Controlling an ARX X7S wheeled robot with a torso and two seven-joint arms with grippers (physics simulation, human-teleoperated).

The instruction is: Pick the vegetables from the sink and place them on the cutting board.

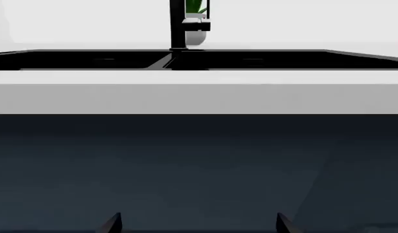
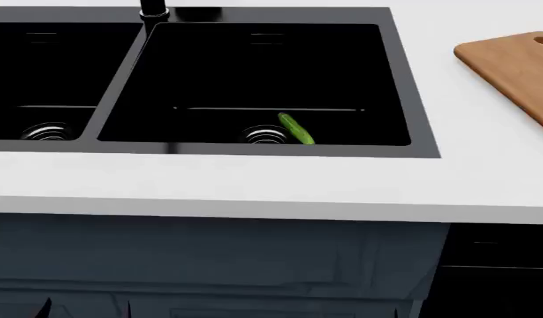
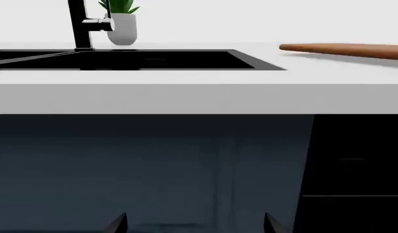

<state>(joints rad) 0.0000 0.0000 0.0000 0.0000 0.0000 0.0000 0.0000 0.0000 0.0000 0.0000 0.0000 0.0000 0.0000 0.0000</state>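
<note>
The green cucumber [image 2: 296, 128] lies in the right basin of the black sink [image 2: 404, 79], beside the round steel drain [image 2: 264, 135]. The tomato is not in view. The wooden cutting board [image 2: 519, 66] lies on the white counter to the right of the sink; its edge shows in the right wrist view [image 3: 344, 49]. My left gripper [image 1: 196, 224] and right gripper [image 3: 193, 224] are both open and empty, low in front of the dark cabinet below the counter, facing the sink. Only their fingertips [image 1: 112, 223] show.
The black faucet [image 2: 153, 9] stands at the sink's divider; it also shows in the left wrist view [image 1: 178, 26]. A white pot with a green plant [image 3: 123, 24] stands behind the sink. The white counter edge [image 2: 253, 199] overhangs dark blue cabinet doors [image 2: 218, 265].
</note>
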